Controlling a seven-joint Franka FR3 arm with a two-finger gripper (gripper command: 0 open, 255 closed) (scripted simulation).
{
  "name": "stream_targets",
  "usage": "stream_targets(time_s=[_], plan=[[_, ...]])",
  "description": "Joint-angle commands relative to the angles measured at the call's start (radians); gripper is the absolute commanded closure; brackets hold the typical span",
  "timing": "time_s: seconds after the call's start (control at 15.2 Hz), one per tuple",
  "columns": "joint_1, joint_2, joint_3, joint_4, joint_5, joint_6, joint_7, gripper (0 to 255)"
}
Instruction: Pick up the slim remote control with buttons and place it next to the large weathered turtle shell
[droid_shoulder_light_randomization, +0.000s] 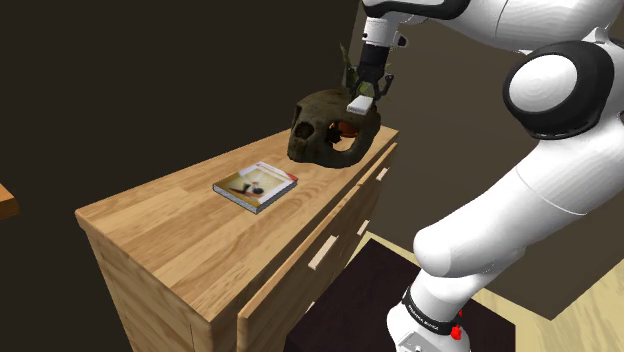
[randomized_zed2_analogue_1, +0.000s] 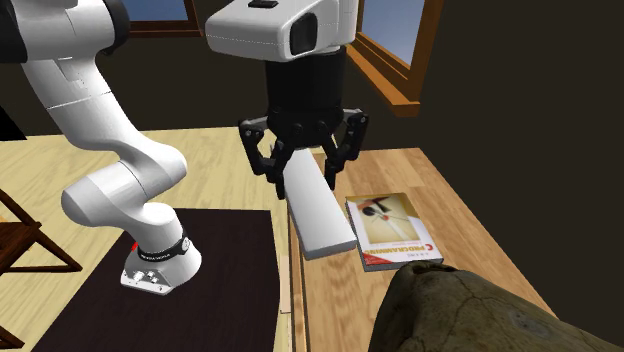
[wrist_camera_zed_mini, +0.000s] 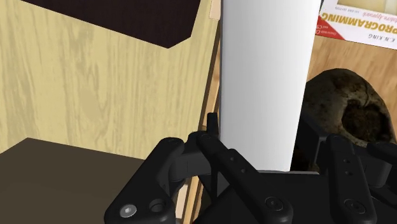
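White and featureless, the remote control (randomized_zed2_analogue_1: 318, 215) is clenched near its middle in my end effector (randomized_zed2_analogue_1: 303, 168), hanging in the air over the turtle shell (droid_shoulder_light_randomization: 325, 125), toward its 1 o'clock in the shoulder view. I judge leverage the main risk: the slab juts out on both sides of my grip, so it could pivot or slide. Lowering from here could knock one of its ends on the shell's dome. The shell sits near the end of the counter (droid_shoulder_light_randomization: 170, 230), so a careless release might tip the remote control over the edge. No buttons show on it. The contact itself is hidden behind my end effector's own linkage, the second exterior view cuts the shell off, and the bare counter just beside it is masked
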Motion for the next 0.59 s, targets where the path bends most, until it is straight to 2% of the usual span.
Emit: stream_targets(time_s=[0.0,0.53], plan=[[0.000,-0.011,-0.001,-0.037,0.001,0.027,-0.001,255],[0.002,-0.037,-0.001,-0.172,0.004,0.136,-0.003,255]])
